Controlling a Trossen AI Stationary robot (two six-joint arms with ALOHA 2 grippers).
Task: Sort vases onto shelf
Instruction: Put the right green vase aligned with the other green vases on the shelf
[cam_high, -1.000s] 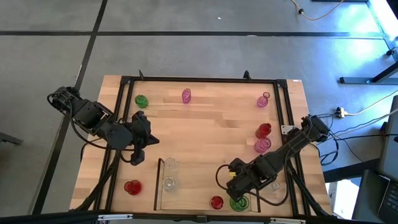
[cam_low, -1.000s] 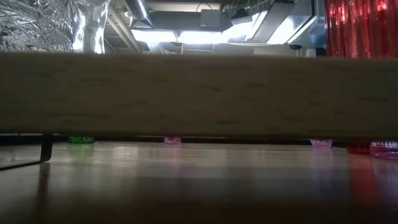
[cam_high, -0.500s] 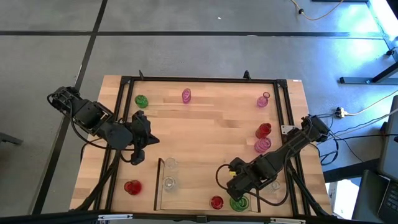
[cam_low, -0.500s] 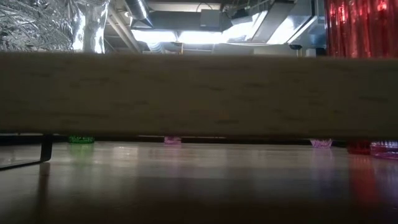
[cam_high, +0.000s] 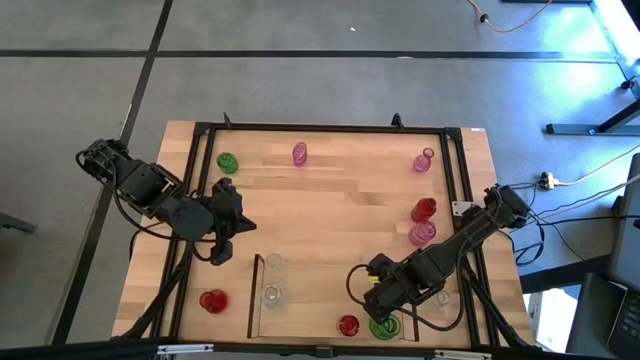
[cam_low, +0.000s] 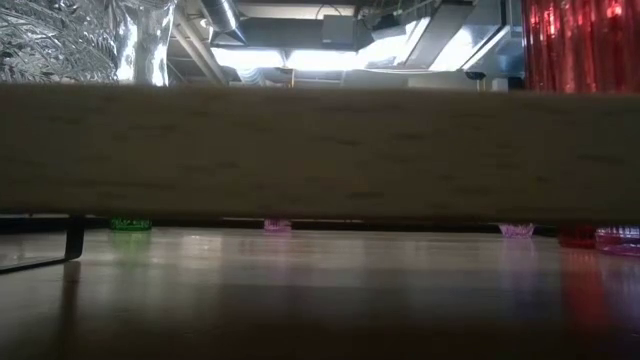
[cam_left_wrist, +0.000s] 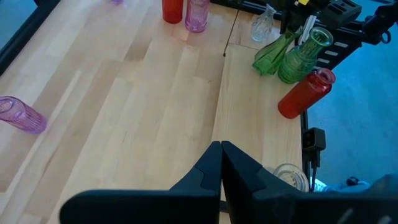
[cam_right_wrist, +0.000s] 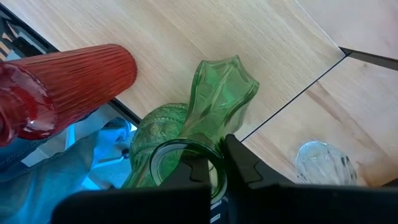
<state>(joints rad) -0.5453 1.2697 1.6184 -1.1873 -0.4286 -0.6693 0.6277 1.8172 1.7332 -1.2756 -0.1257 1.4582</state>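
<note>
At five o'clock on your table, the right gripper (cam_high: 383, 312) is clamped on the rim of a green vase (cam_right_wrist: 163, 163) inside the shelf (cam_high: 256, 296), a red vase (cam_high: 348, 325) just beside. At nine o'clock, your left gripper (cam_high: 219, 254) waits, fingers together.

The right gripper (cam_high: 381, 312) pinches the rim of a flared green vase standing on the shelf (cam_high: 256, 296), a round green vase touching it, a ribbed red vase (cam_right_wrist: 68, 76) beside them (both upright), clear vases (cam_high: 272, 281) well apart.
</note>
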